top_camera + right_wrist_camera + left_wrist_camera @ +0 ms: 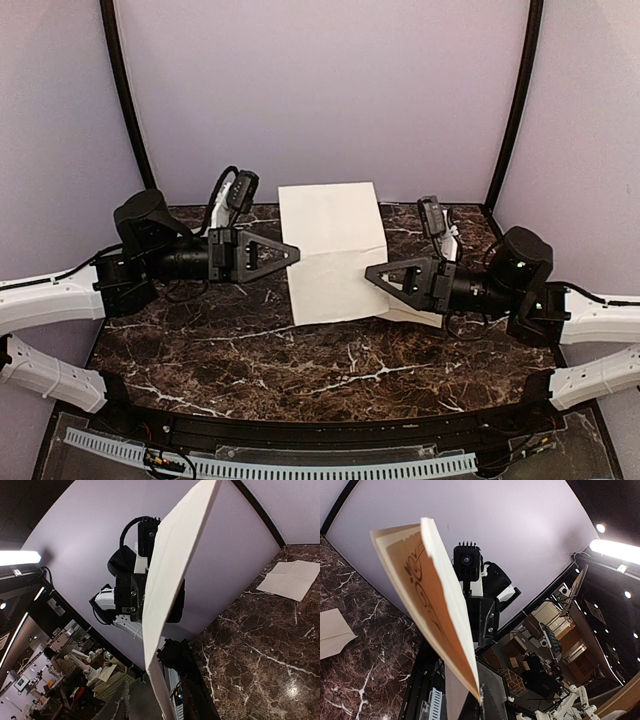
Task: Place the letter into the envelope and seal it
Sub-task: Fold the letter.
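The cream envelope (335,250) hangs in the air between both arms, broad face towards the top camera. My left gripper (295,252) is shut on its left edge and my right gripper (370,272) is closing on its right edge. The left wrist view shows the envelope (420,580) edge-on with a brown ornament, pinched at my left gripper (481,695). The right wrist view shows it (170,565) edge-on at my right gripper (150,670). The white creased letter (292,579) lies flat on the table. It also shows in the left wrist view (332,632). In the top view the letter (412,315) peeks out under the right gripper.
The dark marble table (300,360) carries both arms at its near edge. A lilac backdrop (320,90) with two black curved poles closes off the back. A black rail with a white cable chain (270,465) runs along the front edge.
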`<control>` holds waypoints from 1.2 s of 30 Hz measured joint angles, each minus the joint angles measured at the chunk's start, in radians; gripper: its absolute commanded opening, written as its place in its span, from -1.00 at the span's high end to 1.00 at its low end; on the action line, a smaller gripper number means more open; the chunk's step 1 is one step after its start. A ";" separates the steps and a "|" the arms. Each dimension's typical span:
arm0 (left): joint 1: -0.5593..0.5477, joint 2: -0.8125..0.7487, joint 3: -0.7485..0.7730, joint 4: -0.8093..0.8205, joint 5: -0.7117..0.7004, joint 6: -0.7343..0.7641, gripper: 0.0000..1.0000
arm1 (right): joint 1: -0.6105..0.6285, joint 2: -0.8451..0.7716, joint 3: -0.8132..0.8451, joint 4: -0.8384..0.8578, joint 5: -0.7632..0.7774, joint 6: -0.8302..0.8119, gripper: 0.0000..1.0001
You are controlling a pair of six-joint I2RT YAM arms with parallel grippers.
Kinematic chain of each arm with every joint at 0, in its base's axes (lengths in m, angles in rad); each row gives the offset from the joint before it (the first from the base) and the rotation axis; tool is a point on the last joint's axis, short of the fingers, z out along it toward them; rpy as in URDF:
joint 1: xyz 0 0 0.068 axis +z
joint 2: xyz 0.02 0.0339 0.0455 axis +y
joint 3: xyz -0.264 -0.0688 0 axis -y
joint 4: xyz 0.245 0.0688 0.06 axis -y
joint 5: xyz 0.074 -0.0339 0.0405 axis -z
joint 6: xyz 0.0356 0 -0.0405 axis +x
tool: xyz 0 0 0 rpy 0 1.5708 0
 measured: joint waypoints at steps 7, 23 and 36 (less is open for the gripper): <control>0.000 -0.007 -0.010 -0.033 -0.032 0.005 0.92 | 0.000 0.013 -0.002 0.008 -0.021 0.003 1.00; 0.000 -0.093 0.190 -0.590 -0.314 0.253 -0.47 | 0.000 -0.023 0.019 -0.140 0.014 -0.034 1.00; -0.006 0.020 0.422 -0.854 -0.241 0.563 -0.14 | 0.000 0.066 0.135 -0.323 -0.048 -0.082 1.00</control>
